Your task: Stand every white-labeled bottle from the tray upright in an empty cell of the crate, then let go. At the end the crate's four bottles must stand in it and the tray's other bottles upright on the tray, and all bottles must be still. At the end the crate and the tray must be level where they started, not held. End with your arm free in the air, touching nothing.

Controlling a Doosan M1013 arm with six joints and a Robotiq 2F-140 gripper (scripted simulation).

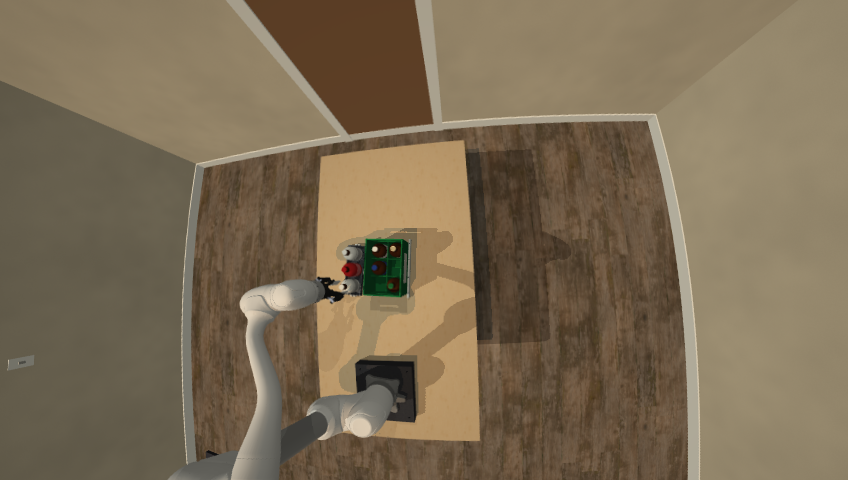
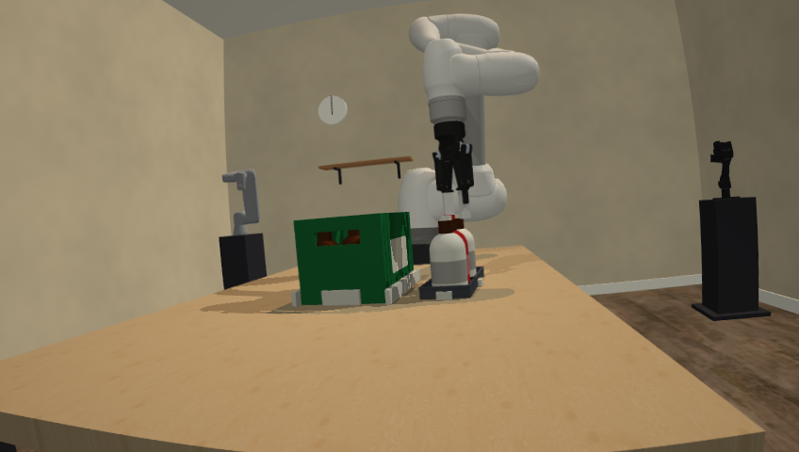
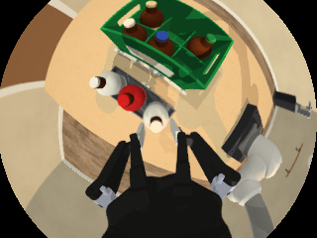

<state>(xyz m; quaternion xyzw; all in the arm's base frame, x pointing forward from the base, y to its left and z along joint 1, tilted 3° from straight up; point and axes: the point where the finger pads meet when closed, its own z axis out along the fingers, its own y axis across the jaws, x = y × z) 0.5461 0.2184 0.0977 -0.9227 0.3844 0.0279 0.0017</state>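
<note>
Two white-labeled bottles, the near one (image 3: pixel 156 112) (image 1: pixel 351 287) and the far one (image 3: pixel 112 83) (image 2: pixel 448 251), stand upright at the ends of the dark tray (image 3: pixel 117 70) (image 2: pixel 429 291). A red bottle (image 3: pixel 134 97) (image 1: pixel 350 269) stands between them. The green crate (image 1: pixel 364 261) (image 2: pixel 342 274) has six cells. It holds brown bottles with a white cap (image 3: pixel 130 24), a tan cap (image 3: pixel 151 6), a blue cap (image 3: pixel 161 36) and a green cap (image 3: pixel 211 38). Two cells are empty, middle right and lower left in the top view. My gripper (image 3: pixel 157 126) (image 2: pixel 455 205) is partly open and empty, just above the near white-labeled bottle.
The crate stands close beside the tray, its walls higher than the tray. The robot's black base plate (image 1: pixel 362 381) is at the lower end of the table (image 1: pixel 392 190). The tray lies near the table's left edge in the top view.
</note>
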